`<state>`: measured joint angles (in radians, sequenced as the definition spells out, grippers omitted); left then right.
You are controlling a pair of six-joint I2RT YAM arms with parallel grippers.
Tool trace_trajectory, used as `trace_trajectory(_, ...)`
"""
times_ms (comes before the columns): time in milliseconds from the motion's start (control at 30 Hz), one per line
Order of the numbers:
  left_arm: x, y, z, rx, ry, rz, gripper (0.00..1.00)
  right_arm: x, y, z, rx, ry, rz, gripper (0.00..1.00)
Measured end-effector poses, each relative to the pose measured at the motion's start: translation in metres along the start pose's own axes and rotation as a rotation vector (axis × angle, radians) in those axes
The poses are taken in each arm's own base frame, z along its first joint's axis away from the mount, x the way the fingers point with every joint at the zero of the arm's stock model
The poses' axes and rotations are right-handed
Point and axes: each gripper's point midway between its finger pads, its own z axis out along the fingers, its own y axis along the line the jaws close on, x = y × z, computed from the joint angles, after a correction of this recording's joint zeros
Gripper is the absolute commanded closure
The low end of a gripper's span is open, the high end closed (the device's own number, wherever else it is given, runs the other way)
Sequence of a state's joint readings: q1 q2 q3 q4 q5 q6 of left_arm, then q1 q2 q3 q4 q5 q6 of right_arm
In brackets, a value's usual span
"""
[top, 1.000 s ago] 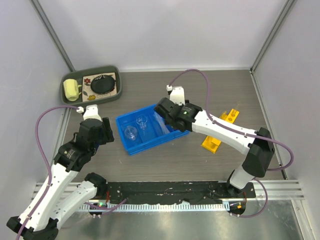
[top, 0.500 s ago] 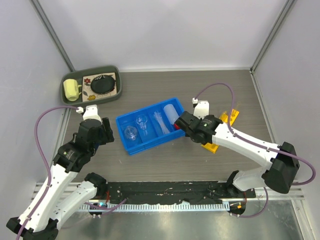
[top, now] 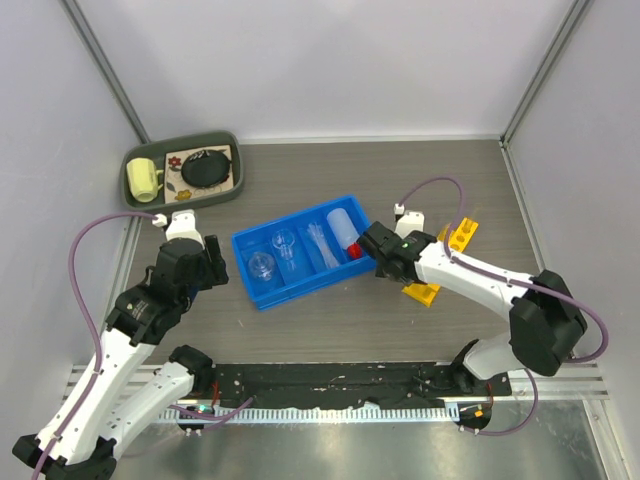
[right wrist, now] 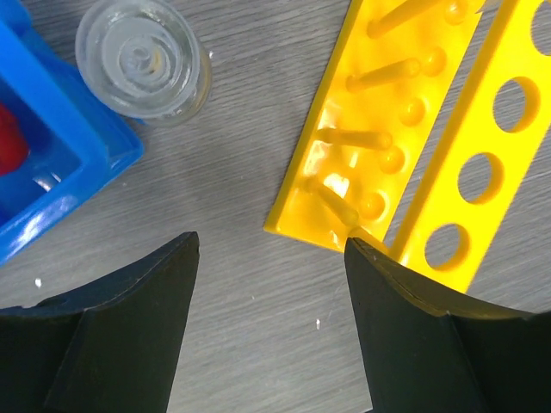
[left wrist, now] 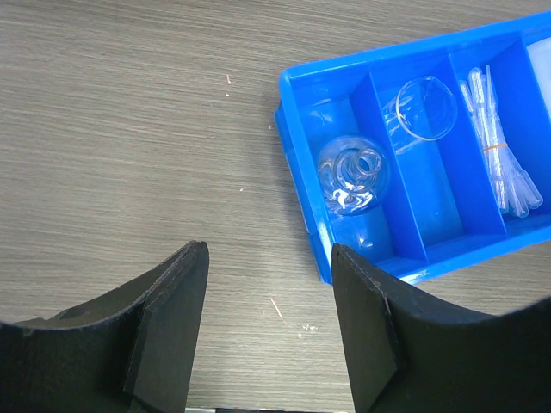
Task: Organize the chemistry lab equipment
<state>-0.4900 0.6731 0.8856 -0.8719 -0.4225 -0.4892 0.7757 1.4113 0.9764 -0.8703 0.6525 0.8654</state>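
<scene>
Yellow rack point(right wrist: 405, 138) just beyond spread right jaws

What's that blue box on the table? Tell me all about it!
The blue box looks like plastic: an open tray split into four slots. It sits flat, a bit skewed, on the wood-grain table. The slots hold a round glass vessel, a clear beaker, a bundle of thin pipettes and a white bottle with a red cap.
</scene>
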Motion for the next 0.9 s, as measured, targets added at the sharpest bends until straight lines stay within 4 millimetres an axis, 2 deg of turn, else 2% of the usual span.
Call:
trace_trajectory(167, 0.0, 0.0, 0.0, 0.0, 0.0, 0.0, 0.37, 0.005, 0.01, 0.019, -0.005, 0.041, 0.014, 0.25)
trace_trajectory(500, 0.0, 0.0, 0.0, 0.0, 0.0, 0.0, 0.37, 0.009, 0.032, 0.042, -0.029, 0.087, -0.002, 0.25)
trace_trajectory(633, 0.0, 0.0, 0.0, 0.0, 0.0, 0.0, 0.37, 0.003, 0.035, 0.05, -0.031, 0.097, 0.011, 0.25)
trace_trajectory(900, 0.0, 0.0, 0.0, 0.0, 0.0, 0.0, 0.37, -0.023, 0.039, 0.066, -0.033, 0.102, 0.031, 0.24)
